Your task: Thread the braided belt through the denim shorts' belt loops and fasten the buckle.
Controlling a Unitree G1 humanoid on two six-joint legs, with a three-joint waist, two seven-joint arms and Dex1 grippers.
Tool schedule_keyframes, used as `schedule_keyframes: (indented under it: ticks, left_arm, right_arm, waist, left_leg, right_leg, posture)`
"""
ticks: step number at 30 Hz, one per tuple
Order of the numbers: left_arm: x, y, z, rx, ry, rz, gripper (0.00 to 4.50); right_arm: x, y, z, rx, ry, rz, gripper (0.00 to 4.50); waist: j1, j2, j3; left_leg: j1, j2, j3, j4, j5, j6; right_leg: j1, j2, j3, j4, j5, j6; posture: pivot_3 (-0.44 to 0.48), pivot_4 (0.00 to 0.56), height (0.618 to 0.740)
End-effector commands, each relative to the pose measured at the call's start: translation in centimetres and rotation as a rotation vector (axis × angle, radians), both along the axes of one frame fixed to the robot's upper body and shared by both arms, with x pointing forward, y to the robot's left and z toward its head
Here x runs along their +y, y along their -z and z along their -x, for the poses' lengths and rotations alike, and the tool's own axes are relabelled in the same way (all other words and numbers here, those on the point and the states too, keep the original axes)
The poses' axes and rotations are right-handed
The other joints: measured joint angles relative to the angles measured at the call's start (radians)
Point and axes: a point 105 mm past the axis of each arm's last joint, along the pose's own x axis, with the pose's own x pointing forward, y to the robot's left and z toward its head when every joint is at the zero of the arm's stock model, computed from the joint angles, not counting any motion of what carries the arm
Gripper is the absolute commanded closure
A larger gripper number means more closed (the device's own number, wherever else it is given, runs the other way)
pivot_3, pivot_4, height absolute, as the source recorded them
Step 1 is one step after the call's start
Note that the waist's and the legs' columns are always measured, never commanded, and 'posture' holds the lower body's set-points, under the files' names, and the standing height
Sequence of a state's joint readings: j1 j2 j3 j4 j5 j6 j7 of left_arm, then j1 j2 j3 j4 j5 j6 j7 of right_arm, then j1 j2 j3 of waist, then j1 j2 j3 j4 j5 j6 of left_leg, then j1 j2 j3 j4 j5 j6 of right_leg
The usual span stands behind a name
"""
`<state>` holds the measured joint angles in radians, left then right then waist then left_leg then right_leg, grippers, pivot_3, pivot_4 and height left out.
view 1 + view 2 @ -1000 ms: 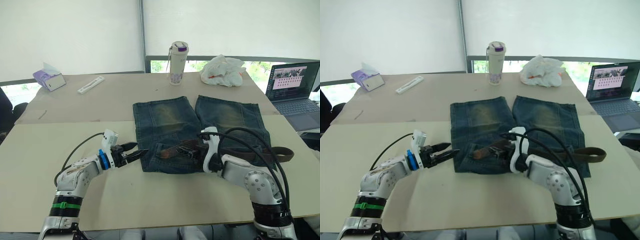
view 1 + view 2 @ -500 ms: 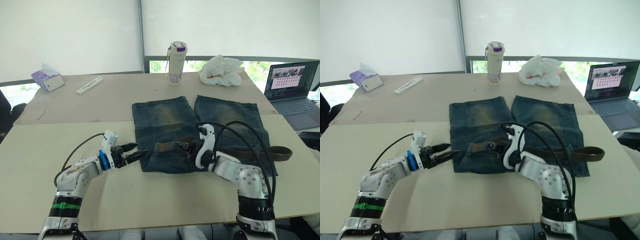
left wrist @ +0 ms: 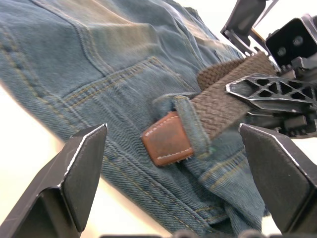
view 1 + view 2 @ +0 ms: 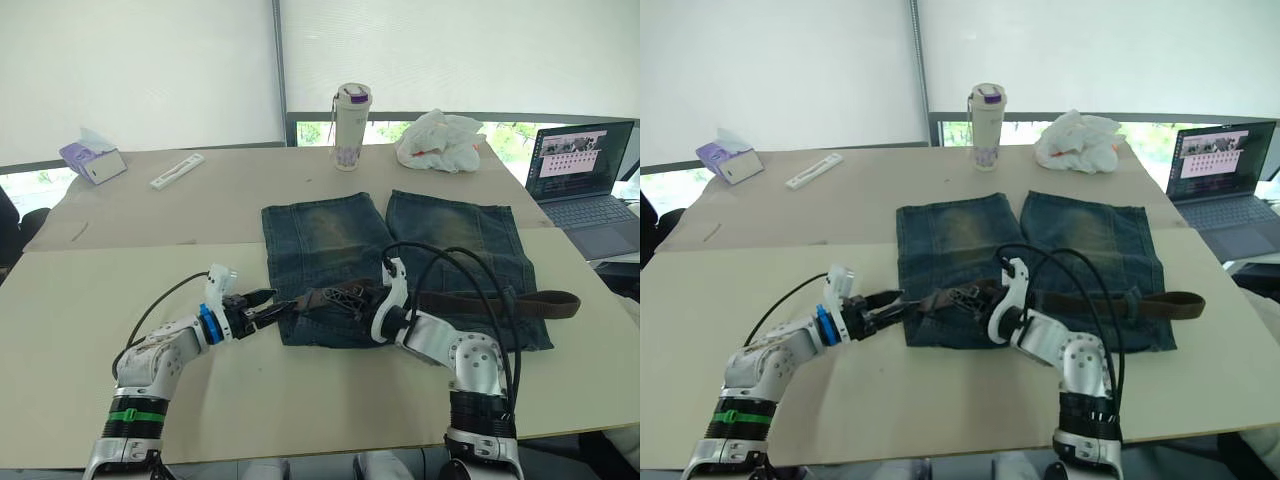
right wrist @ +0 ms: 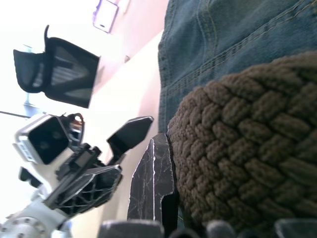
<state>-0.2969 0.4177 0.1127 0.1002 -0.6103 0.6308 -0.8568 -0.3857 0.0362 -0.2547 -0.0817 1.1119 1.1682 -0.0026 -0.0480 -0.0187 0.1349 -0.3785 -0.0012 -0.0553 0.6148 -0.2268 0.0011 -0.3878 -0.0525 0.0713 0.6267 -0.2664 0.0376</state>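
A braided belt (image 4: 470, 301) lies across the waistband of a pair of denim shorts (image 4: 330, 235), which are spread flat on a pale table (image 4: 90, 300) with the legs pointing away from the robot. The belt's far end hangs past the shorts on the right side, folded into a loop. Its brown leather tip (image 3: 166, 144) pokes out of a belt loop (image 3: 190, 125) near the shorts' left edge. The right gripper (image 4: 345, 297) is clamped on the belt just beside that loop. The left gripper (image 4: 268, 312) has its fingers spread apart, one on each side of the tip, touching nothing. Farther back stand a bottle (image 4: 351, 112), a crumpled white bag (image 4: 438, 141), a tissue box (image 4: 87, 160) and a laptop (image 4: 583, 170).
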Motion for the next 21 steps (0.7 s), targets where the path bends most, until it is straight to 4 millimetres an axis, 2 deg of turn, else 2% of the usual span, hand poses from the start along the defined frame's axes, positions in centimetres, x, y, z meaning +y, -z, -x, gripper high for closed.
schedule_keyframes:
  ticks: [1, 4, 7, 11, 15, 21]
  left_arm:
    - [0.6, -0.9, -0.3, 0.005, -0.050, 0.080, 0.03]
    - [0.6, -0.8, -0.5, 0.045, -0.080, 0.135, 0.03]
    - [0.3, -0.6, -0.2, 0.058, -0.073, 0.134, 0.03]
    - [0.2, -0.6, 0.2, 0.064, -0.051, 0.129, 0.03]
    - [0.3, -0.4, 0.6, 0.074, -0.034, 0.124, 0.03]
    - [-0.2, 0.3, 1.0, 0.110, -0.002, 0.120, 0.03]
  right_arm:
    - [0.8, -2.0, 0.4, -0.041, -0.060, -0.126, 4.50]
    - [0.6, -0.8, 0.5, -0.031, -0.061, -0.055, 4.50]
    - [-0.2, 1.9, 0.3, -0.058, -0.037, 0.202, 4.50]
    - [-1.5, 4.0, -0.2, -0.093, -0.003, 0.390, 4.50]
    - [-1.5, 3.9, -0.6, -0.138, 0.020, 0.409, 4.50]
    - [0.1, 3.3, -1.0, -0.183, 0.000, 0.411, 4.50]
  waist:
    - [0.001, 0.000, 0.000]
    - [0.002, 0.000, 0.000]
    - [0.001, 0.000, 0.000]
    - [0.001, 0.000, -0.002]
    - [0.005, -0.002, -0.004]
    - [0.003, -0.003, -0.005]
  left_leg:
    - [0.000, 0.000, 0.000, 0.000, 0.000, 0.000]
    - [0.000, 0.000, 0.000, 0.000, 0.000, 0.000]
    - [0.000, -0.001, 0.000, 0.000, 0.000, 0.000]
    - [0.003, -0.001, 0.001, 0.000, 0.000, 0.000]
    - [0.004, -0.001, 0.001, 0.000, 0.000, 0.000]
    - [0.005, -0.001, 0.001, 0.000, 0.000, 0.000]
  right_leg:
    - [0.000, 0.000, 0.000, 0.000, 0.000, 0.000]
    - [0.000, 0.000, 0.000, 0.000, 0.000, 0.000]
    - [0.000, 0.000, 0.000, 0.000, 0.000, 0.000]
    - [0.001, 0.001, -0.001, 0.000, 0.000, 0.000]
    - [0.003, 0.000, 0.000, 0.000, 0.000, 0.000]
    - [0.003, 0.000, 0.000, 0.000, 0.000, 0.000]
  posture:
    - [0.000, 0.150, 0.740]
    - [0.000, 0.150, 0.740]
    - [0.000, 0.150, 0.740]
    - [0.000, 0.150, 0.740]
    - [0.000, 0.150, 0.740]
    - [0.000, 0.150, 0.740]
